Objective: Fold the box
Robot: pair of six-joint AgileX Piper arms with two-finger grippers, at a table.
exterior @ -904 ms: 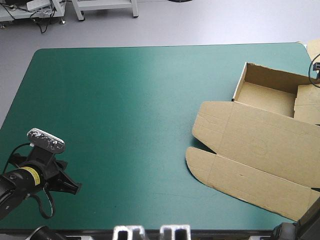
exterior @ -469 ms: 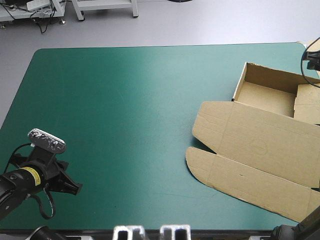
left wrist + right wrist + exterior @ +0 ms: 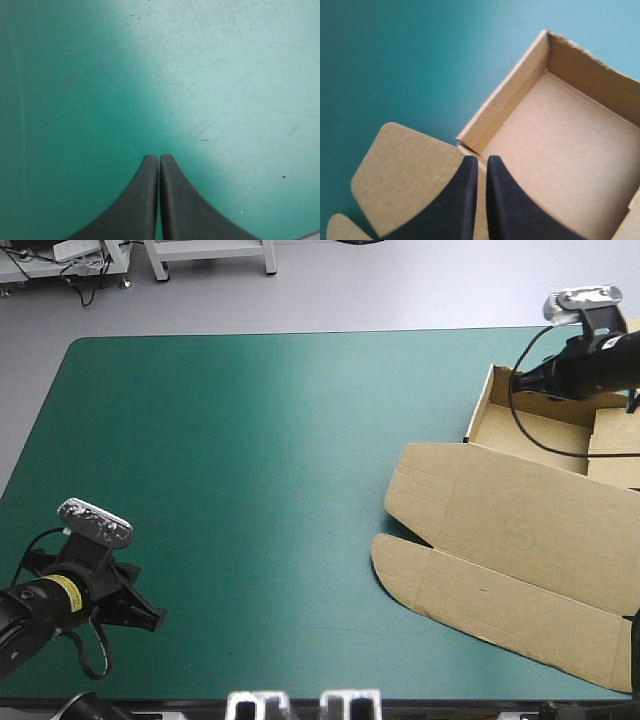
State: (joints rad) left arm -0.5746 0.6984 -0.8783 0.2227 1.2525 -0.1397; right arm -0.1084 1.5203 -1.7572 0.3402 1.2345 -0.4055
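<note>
The brown box (image 3: pixel 530 435) lies at the table's right side as an open tray with its walls raised. Its lid (image 3: pixel 520 535) is spread flat toward the front edge. My right gripper (image 3: pixel 515 383) hovers over the tray's far left corner, pointing left. In the right wrist view its black fingers (image 3: pixel 482 161) stand shut with only a slit between them and no board in it, above the tray's near wall (image 3: pixel 502 112) and a rounded lid flap (image 3: pixel 405 170). My left gripper (image 3: pixel 150 618) hangs well above the table at the front left, shut (image 3: pixel 159 159) over bare cover.
Teal-green cover (image 3: pixel 260 460) stretches between the left gripper and the box. The lid's rounded flaps (image 3: pixel 400 565) point toward the table's middle. The box's right part runs out past the picture's right edge.
The right arm has swung in from the right and now hangs over the tray's far wall, and its fingers have come together. The left arm and the box have not moved.
</note>
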